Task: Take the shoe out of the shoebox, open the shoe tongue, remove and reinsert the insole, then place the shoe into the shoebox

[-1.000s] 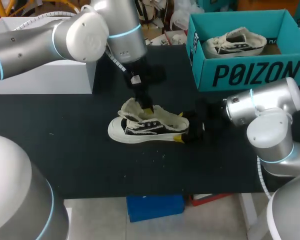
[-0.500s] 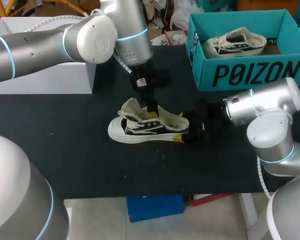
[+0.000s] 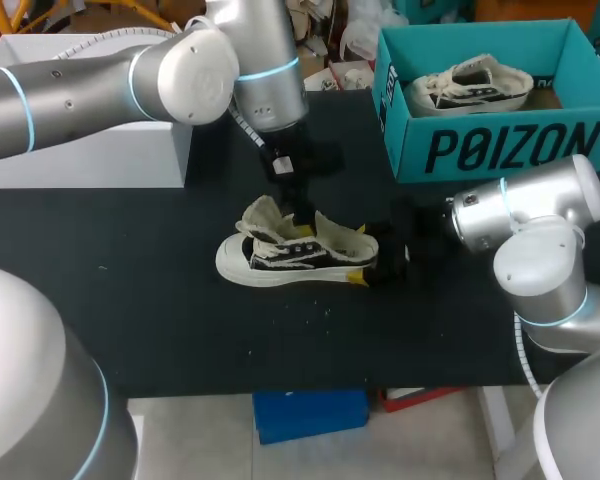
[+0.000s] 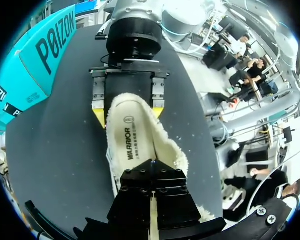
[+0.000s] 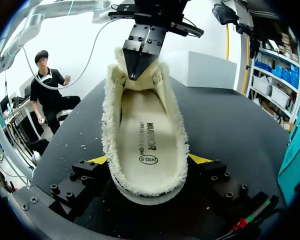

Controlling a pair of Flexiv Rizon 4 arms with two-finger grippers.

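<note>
The shoe [image 3: 295,255] lies lengthwise on the bench [image 3: 130,300], toe left, heel right and clamped in the right end effector [image 5: 149,161], while the left end effector [image 3: 300,218], closed to a point, hangs at the tongue [image 3: 263,213], nearest the insole [image 5: 147,135].

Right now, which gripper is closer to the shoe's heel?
Right. The right gripper holds the heel between its fingers; the left gripper is at the tongue, farther up the shoe.
</note>
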